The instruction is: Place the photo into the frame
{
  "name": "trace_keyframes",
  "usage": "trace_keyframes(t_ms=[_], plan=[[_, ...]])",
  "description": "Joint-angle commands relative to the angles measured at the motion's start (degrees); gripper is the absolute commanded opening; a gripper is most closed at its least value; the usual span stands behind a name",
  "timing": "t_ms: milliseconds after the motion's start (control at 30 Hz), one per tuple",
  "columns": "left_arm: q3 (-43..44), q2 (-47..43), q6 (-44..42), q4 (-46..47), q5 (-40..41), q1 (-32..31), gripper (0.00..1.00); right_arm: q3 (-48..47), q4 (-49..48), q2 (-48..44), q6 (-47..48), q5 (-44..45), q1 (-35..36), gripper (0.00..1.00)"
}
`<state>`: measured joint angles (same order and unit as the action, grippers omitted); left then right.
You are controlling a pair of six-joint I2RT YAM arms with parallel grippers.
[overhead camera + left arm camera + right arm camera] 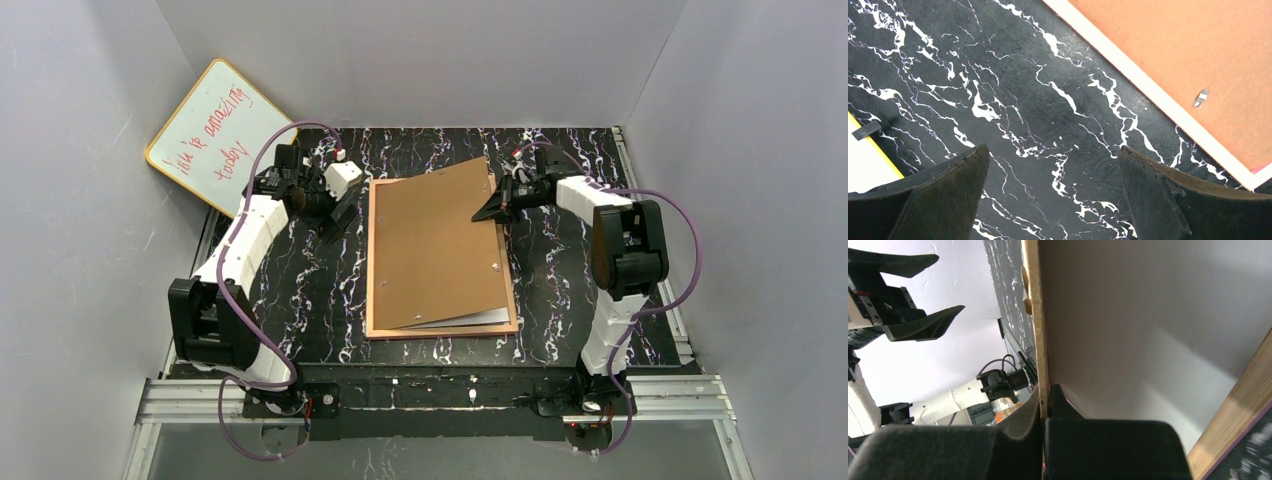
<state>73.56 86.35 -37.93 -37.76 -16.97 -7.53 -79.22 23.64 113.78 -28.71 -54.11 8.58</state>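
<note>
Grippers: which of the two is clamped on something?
The right gripper, shut on the edge of the brown backing board and holding that side raised. The left gripper hangs open above the marbled table, gripping nothing.

Whiteboard (218, 135), far left corner: red handwriting. I read "amazing" and "today"; the words before them I cannot make out.

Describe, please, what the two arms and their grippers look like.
Both match: the left arm and right arm have white shells, bulky black joints and a looping purple cable each. The left gripper and right gripper carry tapering matte-black fingers.
</note>
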Motion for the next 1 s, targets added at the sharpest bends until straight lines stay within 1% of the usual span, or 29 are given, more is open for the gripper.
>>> trace_keyframes(t_ms=[0,67,200,267,400,533,767,833,900,933,967], plan=[[-1.35,0.69,-0.18,-0.90,3.08,-0.12,0.98,3.76,-12.40,-4.49,-12.76,8.75,5.46,0.01],[-1.87,0.77,-0.42,-0.96,3.67,-0.04,0.98,3.57,-13.80,-4.14,-14.45,11.37,7.29,0.01],[-2.23,1.05,-0.95,-1.08,4.01,0.66,0.98,0.74,-11.33,-2.51,-15.06,16.63,9.84,0.02],[-2.48,1.39,-1.63,-1.34,4.14,1.07,0.98,0.38,-10.70,-2.53,-15.21,19.23,10.81,0.07],[-3.00,1.76,-2.40,-1.36,4.44,1.99,0.98,1.01,-10.19,-3.21,-15.68,23.92,12.33,0.25],[-3.49,1.63,-3.21,-1.67,3.83,3.05,0.98,0.97,-8.43,-3.46,-15.55,27.69,13.39,0.40],[-4.22,1.31,-4.02,-2.23,3.53,3.53,0.98,-4.27,-0.24,-2.23,-12.96,35.88,15.64,0.69],[-4.47,1.20,-4.22,-2.32,3.74,3.57,0.98,-6.10,2.31,-1.61,-12.22,37.84,16.32,0.80],[-4.82,1.19,-4.13,-2.21,3.89,3.57,0.98,-8.12,5.02,-0.79,-11.70,39.42,17.03,0.96],[-4.96,1.19,-4.15,-2.21,3.92,3.57,0.98,-8.96,6.28,-0.45,-11.45,40.32,17.53,0.98],[-5.11,1.12,-4.16,-2.19,3.89,3.57,0.98,-10.00,7.62,-0.22,-11.19,41.31,17.94,0.99]])
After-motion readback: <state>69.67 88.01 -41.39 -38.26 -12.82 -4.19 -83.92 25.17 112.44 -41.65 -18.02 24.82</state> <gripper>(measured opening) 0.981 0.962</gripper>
